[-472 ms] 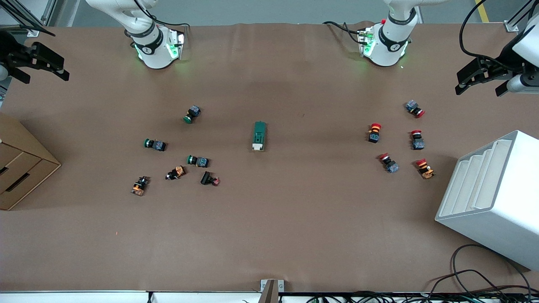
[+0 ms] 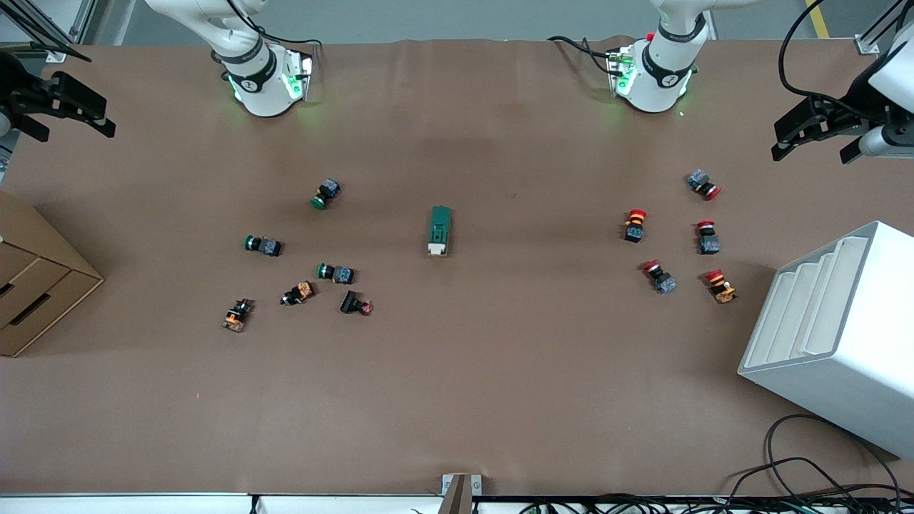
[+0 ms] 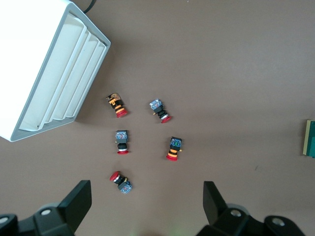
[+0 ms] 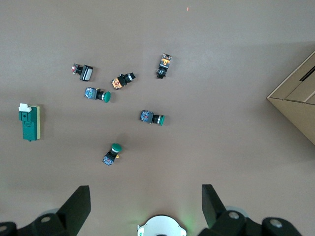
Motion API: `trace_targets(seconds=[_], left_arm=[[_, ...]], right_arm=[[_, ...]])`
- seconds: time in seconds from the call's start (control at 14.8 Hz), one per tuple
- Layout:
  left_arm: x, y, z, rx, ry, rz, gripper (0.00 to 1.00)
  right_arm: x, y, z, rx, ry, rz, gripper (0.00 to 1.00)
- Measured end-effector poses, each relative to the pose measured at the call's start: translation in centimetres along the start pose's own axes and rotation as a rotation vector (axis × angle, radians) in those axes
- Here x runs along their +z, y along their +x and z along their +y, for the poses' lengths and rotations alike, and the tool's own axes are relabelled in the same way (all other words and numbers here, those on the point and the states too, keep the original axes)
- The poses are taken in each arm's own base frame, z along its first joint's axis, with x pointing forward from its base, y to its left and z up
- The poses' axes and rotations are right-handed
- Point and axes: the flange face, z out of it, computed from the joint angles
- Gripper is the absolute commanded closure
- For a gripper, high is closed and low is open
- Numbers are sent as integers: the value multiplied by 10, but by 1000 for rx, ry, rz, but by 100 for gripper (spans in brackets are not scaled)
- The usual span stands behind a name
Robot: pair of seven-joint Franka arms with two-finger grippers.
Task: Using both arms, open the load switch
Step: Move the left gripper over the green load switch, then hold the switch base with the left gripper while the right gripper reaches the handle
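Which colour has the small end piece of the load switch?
White, on the dark green load switch; the right wrist view shows it best.

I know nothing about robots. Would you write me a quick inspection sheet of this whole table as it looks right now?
Surface: brown table, flat, lightly creased.
Job's things: load switch lies untouched mid-table, white lever end nearer the front camera.
Clutter: green push-buttons and orange-and-black parts toward the right arm's end; red push-buttons toward the left arm's end.
Grippers: left gripper and right gripper wait high at the table's ends, fingers open, holding nothing.
Cables: black cables by the table edge nearest the front camera.
Surroundings: white slotted bin at the left arm's end; cardboard box at the right arm's end.
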Motion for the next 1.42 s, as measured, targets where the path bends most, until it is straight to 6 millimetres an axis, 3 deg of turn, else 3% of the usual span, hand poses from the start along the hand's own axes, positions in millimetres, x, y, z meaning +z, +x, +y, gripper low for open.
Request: trace_targets(seconds=[0.13,0.34,0.47,0.61,0.88,1.01,1.15,1.28,1.42], left_arm=[[6,3,19,37,0,-6,0],[18,7,93,94,5,17,0],[33,3,164,77,4,30,0],[61,-10,246,7,2,42,0],[140,-65,391,-156,61,97,0],[182,-102,447,-200,115,131,0],[224,-135,493,-240,124,183,0],[271,-161,530,-273,108,248,0],[322,-185,553,-259,132,328,0]], right_arm=[[0,0,0,0,0,0,0],[0,0,1,2,0,-1,0],[0,0,1,3,0,-1,0],[1,0,2,5,-1,-2,0],[14,10,16,34,2,-30,0],[42,28,27,51,7,-85,0],[83,55,36,64,7,-155,0],[132,84,50,81,-3,-220,0],[167,104,59,95,-3,-243,0]])
